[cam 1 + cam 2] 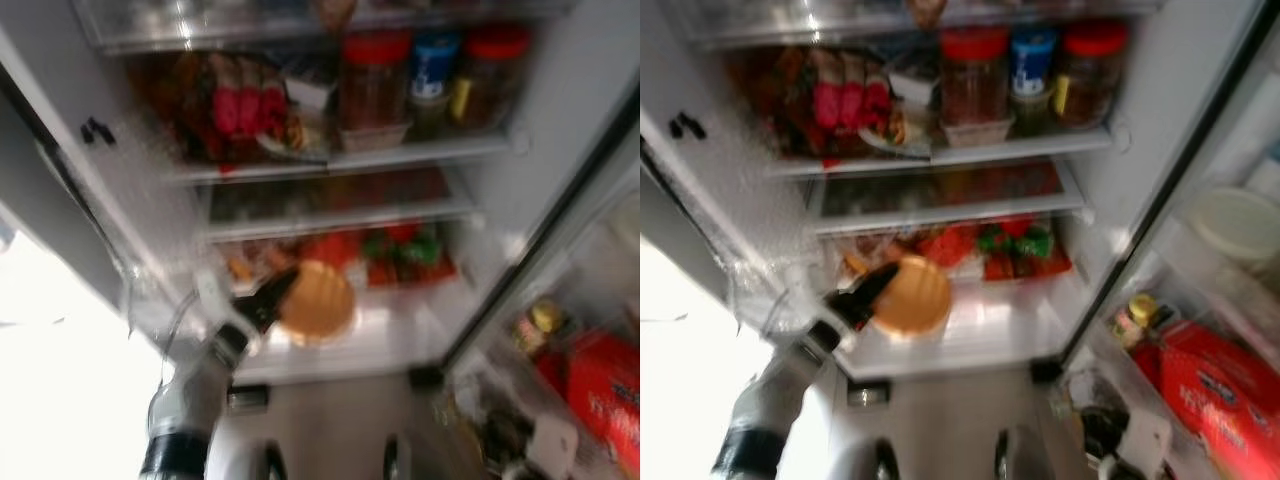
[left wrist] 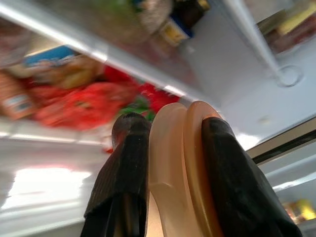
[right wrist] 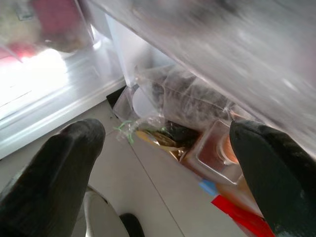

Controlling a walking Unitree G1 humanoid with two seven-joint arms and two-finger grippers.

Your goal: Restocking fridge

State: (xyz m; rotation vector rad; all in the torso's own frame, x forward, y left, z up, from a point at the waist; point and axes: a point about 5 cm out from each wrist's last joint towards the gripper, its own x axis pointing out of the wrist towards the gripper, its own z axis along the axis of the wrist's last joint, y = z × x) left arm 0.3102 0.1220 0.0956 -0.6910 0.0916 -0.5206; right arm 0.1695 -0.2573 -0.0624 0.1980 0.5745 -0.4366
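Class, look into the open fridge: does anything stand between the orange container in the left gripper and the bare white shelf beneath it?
Nothing visible does. The left gripper holds the orange container above the bare white shelf; red packages sit farther back.

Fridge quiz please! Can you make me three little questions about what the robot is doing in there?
1. True or false: the left gripper is shut on a round orange thing.
2. What colour are the lids of the two big jars on the upper shelf? A red, B green, C white.
3. Fill in: the right gripper's fingers are ____.

Key: 1 true; 2 A; 3 open.
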